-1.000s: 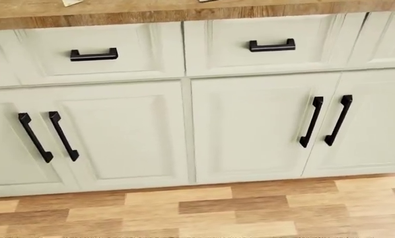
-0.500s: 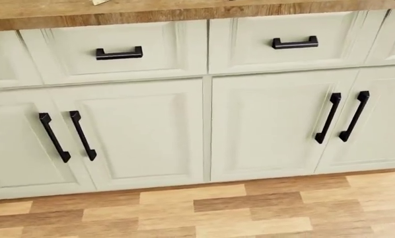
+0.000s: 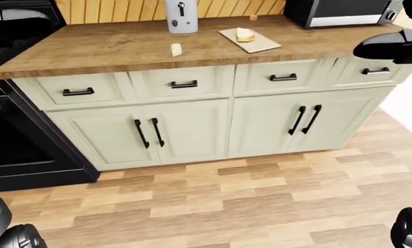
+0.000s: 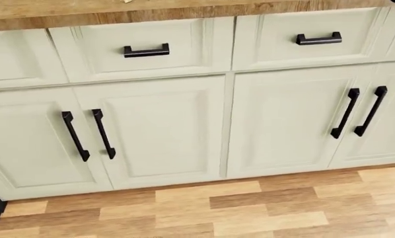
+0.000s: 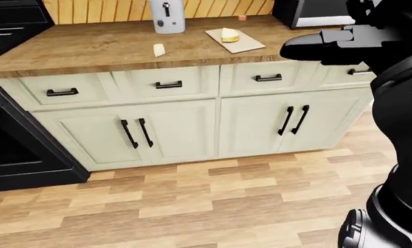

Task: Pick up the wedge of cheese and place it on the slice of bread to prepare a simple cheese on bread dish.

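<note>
Cabinet fronts slid rightward across head view since earlier frames: camera moved, not cabinets. Left-eye view, left to right: black oven [image 3: 13,139]; wooden counter [image 3: 109,49]; bread slice [image 3: 176,49] well left of right hand; cheese wedge [image 3: 244,34] on cutting board [image 3: 250,41], nearer; right hand [image 5: 330,45] raised over counter edge, finger state cannot tell. Left hand partly in view.

Pale green cabinets [image 3: 192,129] under wooden counter [image 3: 109,49], plank floor [image 3: 213,201], black oven [image 3: 13,139].
</note>
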### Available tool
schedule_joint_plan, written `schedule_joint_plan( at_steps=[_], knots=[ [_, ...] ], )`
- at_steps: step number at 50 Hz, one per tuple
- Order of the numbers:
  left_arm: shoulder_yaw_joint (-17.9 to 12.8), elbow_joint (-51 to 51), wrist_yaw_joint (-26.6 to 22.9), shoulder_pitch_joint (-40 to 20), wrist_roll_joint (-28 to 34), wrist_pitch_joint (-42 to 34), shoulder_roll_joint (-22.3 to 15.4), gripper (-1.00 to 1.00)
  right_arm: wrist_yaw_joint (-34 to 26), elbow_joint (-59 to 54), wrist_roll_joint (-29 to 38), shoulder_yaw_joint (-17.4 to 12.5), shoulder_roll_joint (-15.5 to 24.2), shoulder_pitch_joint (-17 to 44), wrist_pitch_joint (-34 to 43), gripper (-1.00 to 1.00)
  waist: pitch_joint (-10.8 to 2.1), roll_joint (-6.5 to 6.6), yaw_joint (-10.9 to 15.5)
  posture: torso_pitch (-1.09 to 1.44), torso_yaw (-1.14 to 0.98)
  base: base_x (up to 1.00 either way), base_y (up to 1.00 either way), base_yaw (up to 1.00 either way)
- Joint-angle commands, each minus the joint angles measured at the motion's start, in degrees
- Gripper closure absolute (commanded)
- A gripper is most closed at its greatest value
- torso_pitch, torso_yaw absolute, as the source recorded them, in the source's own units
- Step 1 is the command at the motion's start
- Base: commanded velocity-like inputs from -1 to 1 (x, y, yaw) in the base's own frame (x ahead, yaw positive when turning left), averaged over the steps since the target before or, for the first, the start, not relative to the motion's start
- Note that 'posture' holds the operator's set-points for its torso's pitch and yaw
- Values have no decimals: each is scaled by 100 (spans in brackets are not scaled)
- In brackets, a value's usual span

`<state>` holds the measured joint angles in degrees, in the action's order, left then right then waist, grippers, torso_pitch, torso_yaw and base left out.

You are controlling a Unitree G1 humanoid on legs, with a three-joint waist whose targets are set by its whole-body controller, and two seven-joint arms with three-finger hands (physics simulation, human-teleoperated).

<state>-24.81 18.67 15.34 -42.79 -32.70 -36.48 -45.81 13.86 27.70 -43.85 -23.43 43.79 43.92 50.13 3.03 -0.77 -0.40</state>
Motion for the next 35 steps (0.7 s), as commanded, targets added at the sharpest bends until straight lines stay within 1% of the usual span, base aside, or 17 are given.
schedule_joint_plan(
  at_steps=[1, 3, 5, 6, 8, 15, 18, 20, 21, 24, 27, 29, 30, 31, 32, 33, 35],
  knots=[
    [-184, 84, 41, -121, 38, 155, -126, -100, -38, 91, 44, -31, 41, 131, -147, -100, -74, -1, 32, 0, 0, 0, 29, 0],
    [-168, 52, 25, -105, 55, 192, -122, -100, -31, 111, 2, -74, 13, 166, -117, -100, -64, 213, 0, 0, 0, 0, 29, 0],
    [-166, 58, 17, -101, 49, 197, -122, -100, -11, 107, 5, -72, 2, 173, -133, -100, -185, 673, -20, 0, 0, 0, 29, 0],
    [-160, 53, 13, -97, 55, 206, -118, -100, -19, 94, 21, -42, -8, 173, -151, -100, -147, 483, 9, 0, 0, 0, 29, 0],
    [-154, 39, 0, -90, 69, 222, -111, -100, -53, 71, 61, -10, -21, 175, -177, -100, -105, 476, 26, 0, 0, 0, 29, 0],
    [-162, 22, -5, -102, 79, 232, -114, -100, -101, 68, 112, -26, -31, 188, -154, -100, -56, 45, 5, 0, 0, 0, 29, 0],
    [-141, 37, 3, -103, 85, 225, -105, -100, -120, 58, 131, -14, -34, 205, -158, -100, -88, -262, 18, 0, 0, 0, 29, 0],
    [-137, 35, -4, -100, 99, 227, -101, -100, -132, 54, 147, -20, -44, 188, -173, -100, -92, -164, -24, 0, 0, 0, 29, 0],
    [-128, 10, -3, -92, 139, 246, -94, -100, -123, 64, 138, -34, -47, 188, -156, -100, -104, -229, 20, 0, 0, 0, 29, 0],
    [-139, -5, -33, -82, 158, 255, -82, -100, -108, 84, 130, -27, -38, 204, -128, -100, -174, -161, 29, 0, 0, 0, 29, 0],
    [-136, -6, -47, -90, 172, 258, -83, -100, -102, 91, 131, -12, -53, 220, -115, -100, -72, 26, 25, 0, 0, 0, 29, 0],
    [-148, 5, -50, -88, 169, 247, -81, -100, -101, 98, 123, -23, -64, 208, -112, -100, -66, 230, -4, 0, 0, 0, 30, 0],
    [-152, 12, -52, -86, 170, 243, -85, -100, -108, 98, 131, -18, -59, 204, -116, -100, -110, 411, -23, 0, 0, 0, 30, 0],
    [-156, 9, -52, -86, 168, 246, -81, -100, -109, 96, 135, -19, -65, 198, -120, -100, -189, 698, -18, 0, 0, 0, 30, 0],
    [-141, 14, -53, -85, 180, 247, -81, -100, -116, 89, 150, -10, -68, 194, -129, -100, -140, 484, 7, 0, 0, 0, 30, 0],
    [-114, 41, -55, -85, 214, 238, -90, -100, -125, 74, 167, 2, -84, 191, -146, -100, -106, 518, 0, 0, 0, 0, 29, 0],
    [-112, 72, -60, -98, 217, 204, -82, -100, -133, 68, 188, 26, -105, 203, -147, -100, -133, 398, 27, 0, 0, 0, 29, 0]
  ],
)
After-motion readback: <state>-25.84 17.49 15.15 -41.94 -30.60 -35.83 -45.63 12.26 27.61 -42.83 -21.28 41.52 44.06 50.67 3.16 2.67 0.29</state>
